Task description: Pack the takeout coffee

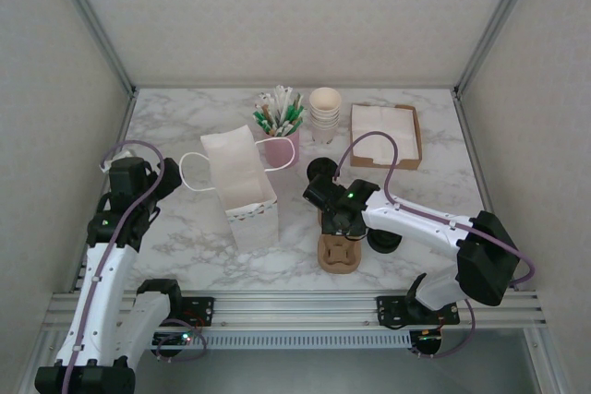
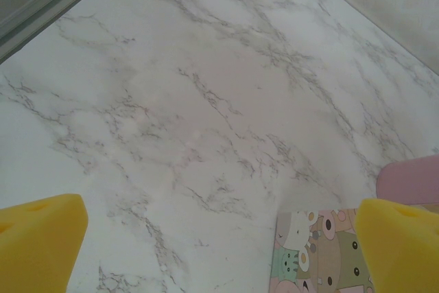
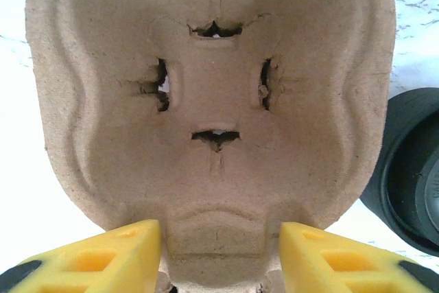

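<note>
Inside plain pale walls [image 1: 277, 6], the left claw [image 2: 219, 241] hung wide over the marbled surface [image 1: 185, 122], while the right claw [image 3: 221, 255] straddled the pulp cup carrier [image 3: 212, 66], whether gripping I couldn't tell.

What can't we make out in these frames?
- Right gripper grip: right wrist view, the bottom edge cuts off its fingers flanking the carrier; contact unclear.
- Black lid: right wrist view, cut by the right edge; can't tell if a cup is under it.
- Bag contents: top view, its walls hide the bottom.
- Pink object: left wrist view, cut by the right edge.
</note>
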